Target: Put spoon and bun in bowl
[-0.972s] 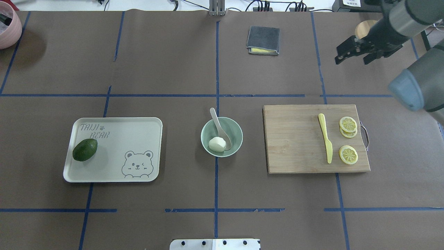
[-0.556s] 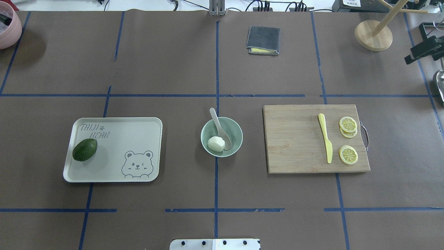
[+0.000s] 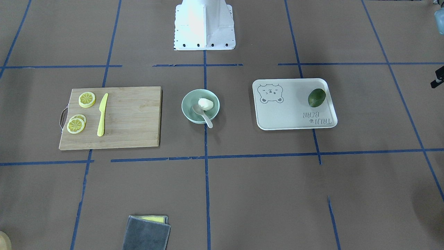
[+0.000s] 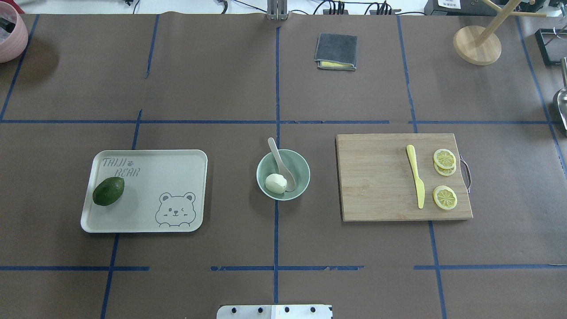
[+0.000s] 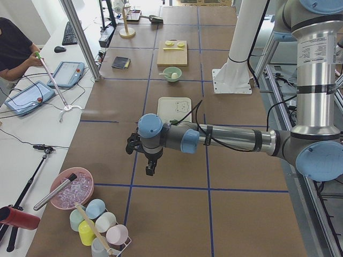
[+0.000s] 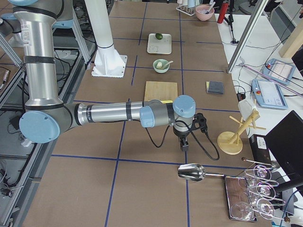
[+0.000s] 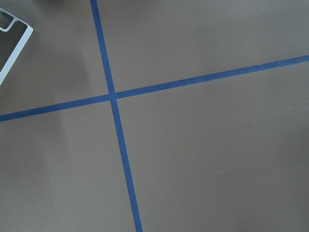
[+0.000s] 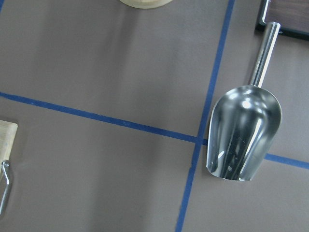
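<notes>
Looking down from the overhead camera, I see the bowl [image 4: 302,170] sitting at the middle of the table, right on a blue tape line. The bun [image 4: 275,183] lies inside it, toward the side nearest the robot. The spoon [image 4: 278,159] rests with its scoop down in the bowl just beside the bun, its handle leaning out over the far rim. To the bowl's left a pale tray [image 4: 146,195] carries an avocado [image 4: 108,191]. To its right a wooden cutting board [image 4: 376,177] holds a yellow knife [image 4: 415,181] and lemon slices [image 4: 444,197]. A folded grey cloth [image 4: 336,51] lies farther back. Both arms are well apart from the bowl. The left gripper [image 5: 151,167] hangs fingers-down over bare table at the left end, and its wrist camera shows only crossing tape lines and a corner of a white rack. The right gripper [image 6: 183,143] points down at the right end, near a metal scoop [image 8: 244,133] that lies on the table beside a wooden stand [image 4: 477,44]. I only catch these grippers from the side cameras, so I cannot tell whether either pair of jaws is released or clenched.
</notes>
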### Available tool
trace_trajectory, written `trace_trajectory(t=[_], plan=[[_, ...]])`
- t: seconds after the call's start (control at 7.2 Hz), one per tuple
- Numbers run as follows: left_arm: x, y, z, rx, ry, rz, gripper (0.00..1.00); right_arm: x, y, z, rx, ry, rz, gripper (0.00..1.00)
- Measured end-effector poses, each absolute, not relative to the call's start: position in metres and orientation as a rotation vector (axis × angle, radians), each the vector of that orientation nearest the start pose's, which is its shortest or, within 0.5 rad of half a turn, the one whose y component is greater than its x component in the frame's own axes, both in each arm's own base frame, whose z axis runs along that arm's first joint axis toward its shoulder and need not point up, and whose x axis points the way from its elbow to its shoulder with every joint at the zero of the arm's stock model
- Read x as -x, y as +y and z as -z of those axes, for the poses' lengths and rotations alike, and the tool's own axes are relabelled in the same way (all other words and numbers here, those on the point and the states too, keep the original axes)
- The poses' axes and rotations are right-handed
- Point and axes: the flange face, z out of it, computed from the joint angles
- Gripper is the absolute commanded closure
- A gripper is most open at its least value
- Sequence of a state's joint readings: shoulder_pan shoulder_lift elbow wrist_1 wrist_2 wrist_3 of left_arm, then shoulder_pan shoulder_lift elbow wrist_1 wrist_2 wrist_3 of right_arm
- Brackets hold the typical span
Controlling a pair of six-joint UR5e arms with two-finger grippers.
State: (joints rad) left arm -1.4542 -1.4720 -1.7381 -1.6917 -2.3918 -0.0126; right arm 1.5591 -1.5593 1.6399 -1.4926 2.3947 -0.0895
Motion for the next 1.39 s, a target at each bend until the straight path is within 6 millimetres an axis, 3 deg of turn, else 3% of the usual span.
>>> trace_trajectory(t=[0.14,0.42,0.83,1.39], plan=[[0.007,-0.462,-0.609,-0.126,0.828,-0.189,0.0,-0.067,-0.491,-0.627,-0.168,-0.815,0.15,0.0],[0.009,-0.45,-0.624,-0.103,0.827,-0.187,0.0,-0.076,-0.479,-0.647,-0.151,-0.801,0.134,0.0],[0.026,-0.435,-0.646,-0.083,0.825,-0.157,0.0,-0.078,-0.477,-0.652,-0.136,-0.793,0.111,0.0],[0.071,-0.444,-0.642,-0.095,0.818,-0.056,0.0,-0.074,-0.476,-0.649,-0.095,-0.868,0.033,0.0]])
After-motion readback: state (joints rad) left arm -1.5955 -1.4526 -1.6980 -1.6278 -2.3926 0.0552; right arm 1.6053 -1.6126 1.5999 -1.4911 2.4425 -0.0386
